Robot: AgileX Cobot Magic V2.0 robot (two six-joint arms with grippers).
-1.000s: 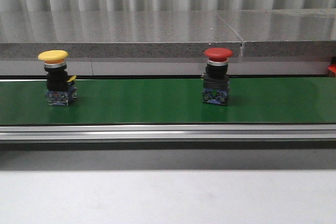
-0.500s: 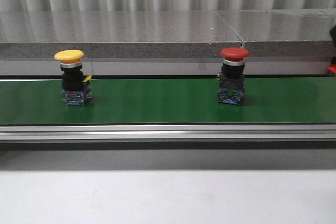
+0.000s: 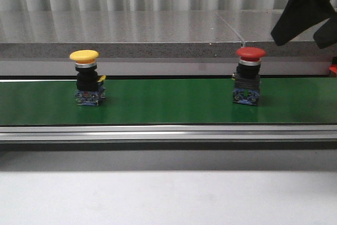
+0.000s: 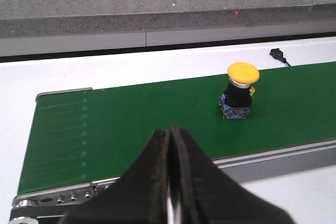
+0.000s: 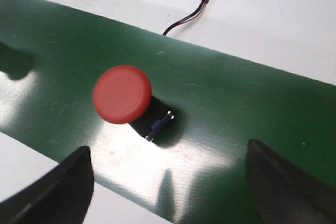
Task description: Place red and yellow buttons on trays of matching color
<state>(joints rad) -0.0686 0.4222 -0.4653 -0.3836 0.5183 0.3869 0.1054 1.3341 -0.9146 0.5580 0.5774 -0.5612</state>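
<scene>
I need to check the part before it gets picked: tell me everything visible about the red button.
The red button has a glossy red mushroom cap, a silver collar, a black body and a blue-and-metal contact block at its base. It stands upright on the green belt, toward the robot's right, touching only the belt. The right gripper hangs open above it, fingers apart on either side, not in contact.

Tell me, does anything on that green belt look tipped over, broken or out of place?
Nothing stands out. The yellow button and the red button both stand upright on the green belt, well apart, caps intact. The right gripper hangs open above the red one; the left gripper is shut and empty.
</scene>
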